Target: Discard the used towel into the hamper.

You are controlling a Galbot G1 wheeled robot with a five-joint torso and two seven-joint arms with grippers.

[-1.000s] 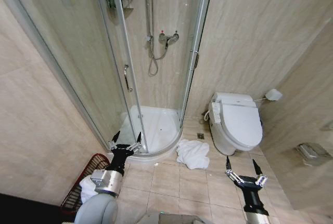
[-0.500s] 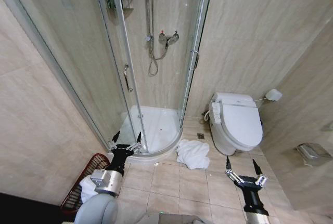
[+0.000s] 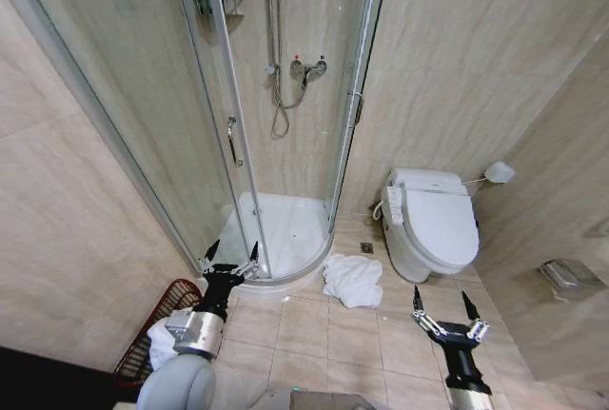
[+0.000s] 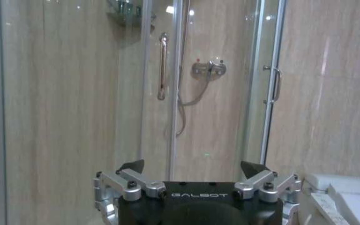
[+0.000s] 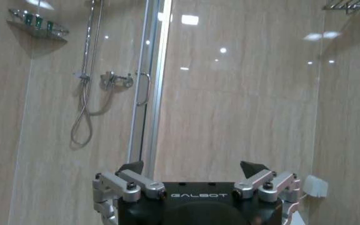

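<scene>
1. Head view: my left gripper (image 3: pixel 231 259) is raised at the lower left, in front of the curved base of the shower enclosure (image 3: pixel 276 239), with its fingers spread apart and nothing between them. My right gripper (image 3: pixel 442 302) is raised at the lower right over the tiled floor (image 3: pixel 371 343), in front of the toilet (image 3: pixel 433 223), fingers likewise spread and holding nothing.
2. Head view, task items: the towel (image 3: pixel 351 280), white and crumpled, lies on the floor between the shower base and the toilet, well apart from both of my grippers. The hamper (image 3: pixel 152 329), a dark reddish-brown wire basket, stands at the lower left against the wall, beside my left arm. White cloth (image 3: pixel 160 341) is visible inside it.
3. Left wrist view: my left fingers (image 4: pixel 131 167) are spread wide and empty. Beyond them are the glass shower door (image 4: pixel 161 93), its handle and the mixer tap (image 4: pixel 209 68). An edge of the toilet is at the lower corner.
4. Right wrist view: my right fingers (image 5: pixel 131 167) are spread wide and empty. Beyond them are the tiled wall (image 5: pixel 243 103), the shower hose (image 5: pixel 83 117) and a corner shelf (image 5: pixel 38 26).
</scene>
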